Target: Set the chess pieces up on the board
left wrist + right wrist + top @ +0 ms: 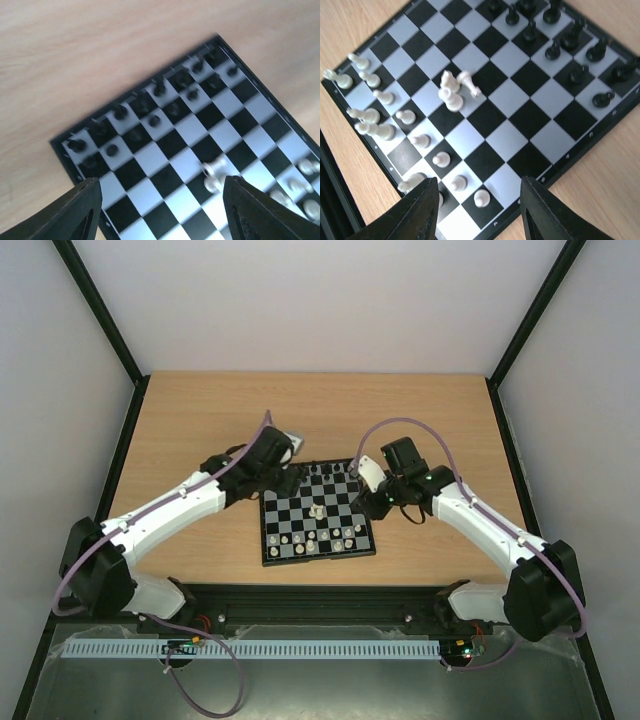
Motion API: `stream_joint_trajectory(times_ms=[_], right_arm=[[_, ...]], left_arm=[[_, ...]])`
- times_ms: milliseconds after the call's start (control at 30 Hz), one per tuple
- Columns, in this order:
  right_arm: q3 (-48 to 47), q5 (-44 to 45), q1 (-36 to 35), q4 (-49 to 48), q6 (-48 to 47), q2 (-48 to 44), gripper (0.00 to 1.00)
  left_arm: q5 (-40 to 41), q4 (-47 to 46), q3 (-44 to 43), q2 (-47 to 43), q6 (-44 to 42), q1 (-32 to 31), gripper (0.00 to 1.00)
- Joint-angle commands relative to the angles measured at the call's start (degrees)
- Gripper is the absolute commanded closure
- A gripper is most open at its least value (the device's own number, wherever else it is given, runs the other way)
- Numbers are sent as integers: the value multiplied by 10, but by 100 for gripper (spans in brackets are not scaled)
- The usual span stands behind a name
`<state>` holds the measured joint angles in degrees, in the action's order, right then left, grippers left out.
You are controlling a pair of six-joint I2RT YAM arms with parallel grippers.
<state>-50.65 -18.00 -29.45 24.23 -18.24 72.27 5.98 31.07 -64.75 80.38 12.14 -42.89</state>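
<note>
**Three strays left in mid-board**

The board [520, 117] lies at the centre of the counter [200, 410]. In the right wrist view, black pieces [560, 35] fill the upper right and white pieces [385, 97] line the left edge. Three white strays [451, 99] crowd the middle, one of them toppled [470, 82] beside the others.

Both pairs of jaws hang spread and empty: the left jaws over the board's upper left corner in the overhead view, the right jaws by its right edge.

The step is probably to carry the strays home. It is best to take an upright one first (the toppled one lies close enough to knock its neighbours). The jaws should drop straight down on either side of its head, close gently, and lift clear before crossing the white rows. Which home squares are free is hard to tell.
</note>
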Motion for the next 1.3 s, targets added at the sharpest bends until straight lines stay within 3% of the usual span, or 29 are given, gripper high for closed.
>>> stream_joint_trajectory(times_ms=[0,67,167,400,633,1267], right_arm=[[-45,-28,-13,40,-14,23,54],[-54,-23,-26,37,-13,43,54],[-86,1,-62,47,-21,85,56],[-157,67,-129,63,-28,180,61],[-212,108,-149,96,-29,258,64],[-220,100,-155,80,-19,314,64]], left_arm=[[-17,-122,57,-43,-12,66,29],[-62,-152,93,-59,-1,116,29],[-45,-146,95,-75,12,147,29],[23,-140,106,-97,0,149,28],[40,-134,109,-95,1,146,26],[40,-121,103,-66,0,145,23]])
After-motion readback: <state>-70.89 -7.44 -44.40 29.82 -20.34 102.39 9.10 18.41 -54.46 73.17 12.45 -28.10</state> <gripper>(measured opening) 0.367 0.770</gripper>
